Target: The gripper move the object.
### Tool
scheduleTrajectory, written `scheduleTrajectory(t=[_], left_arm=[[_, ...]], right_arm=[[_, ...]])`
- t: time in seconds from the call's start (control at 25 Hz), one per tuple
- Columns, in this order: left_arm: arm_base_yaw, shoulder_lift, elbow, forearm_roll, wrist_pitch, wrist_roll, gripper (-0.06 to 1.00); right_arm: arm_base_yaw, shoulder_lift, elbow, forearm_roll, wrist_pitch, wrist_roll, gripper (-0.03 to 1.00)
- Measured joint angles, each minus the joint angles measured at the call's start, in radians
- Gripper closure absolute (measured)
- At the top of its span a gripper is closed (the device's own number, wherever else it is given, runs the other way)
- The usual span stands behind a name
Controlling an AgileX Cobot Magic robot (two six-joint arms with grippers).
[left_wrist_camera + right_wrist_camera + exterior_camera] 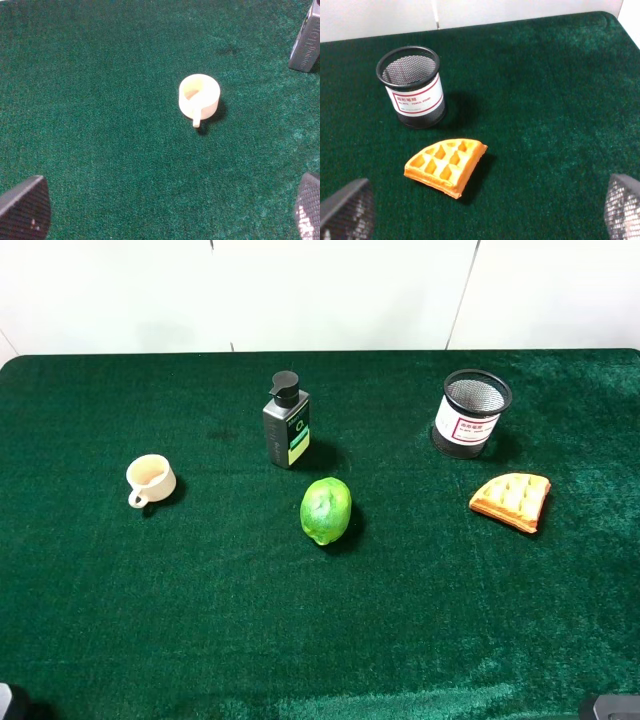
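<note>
Green felt table (pixel 200 640), pump bottle (pixel 287 420) upright, both grippers (pixel 170 210) (pixel 480 210) wide open, empty, hovering apart.

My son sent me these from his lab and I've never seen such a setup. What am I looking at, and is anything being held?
It is a two-armed robot at a green table. One picture looks down from a high camera; the other two come from cameras on each wrist. The dark corners there are fingertips of the left pincer and right pincer, both open and holding nothing. On the table stand a grey pump bottle, a small cream cup, a green lime-like fruit, a black mesh cup and a waffle wedge. The left camera sees the cream cup, the right one the mesh cup and waffle.
</note>
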Motion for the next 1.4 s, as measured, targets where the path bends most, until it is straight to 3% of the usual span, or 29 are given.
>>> scheduleTrajectory(t=[1.2,1.4], left_arm=[[0.000,0.000,0.000,0.000,0.000,0.000,-0.05],[0.000,0.000,0.000,0.000,0.000,0.000,-0.05]], right_arm=[[0.000,0.000,0.000,0.001,0.000,0.000,0.28],[0.000,0.012,-0.015,0.042,0.000,-0.006,0.28]])
